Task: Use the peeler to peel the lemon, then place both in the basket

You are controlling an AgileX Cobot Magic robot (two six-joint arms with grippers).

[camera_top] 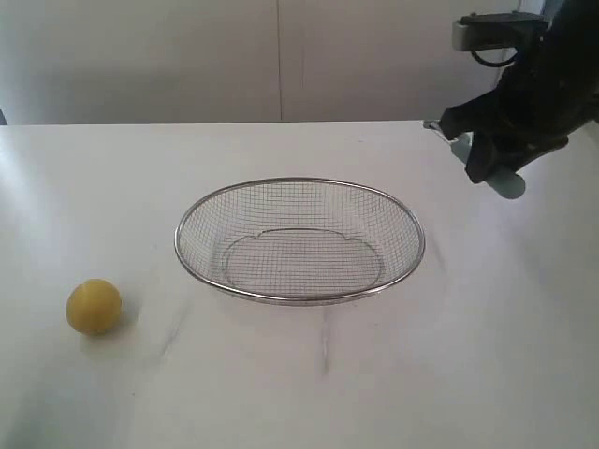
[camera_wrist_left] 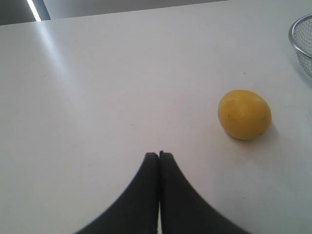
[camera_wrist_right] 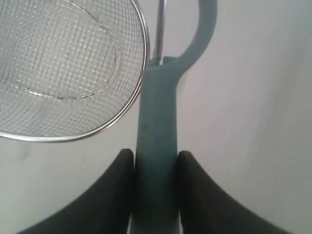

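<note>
Near the table's front left corner lies the small round yellow lemon [camera_top: 94,306], firm, light and likely to roll; hold it across its middle. It sits ahead and aside of the left jaws, which are shut and empty. Toward the far right corner, the right jaws clamp the stiff, slim teal-handled peeler [camera_wrist_right: 156,122] by its handle, beside the silver wire-mesh basket [camera_top: 299,297].
</note>
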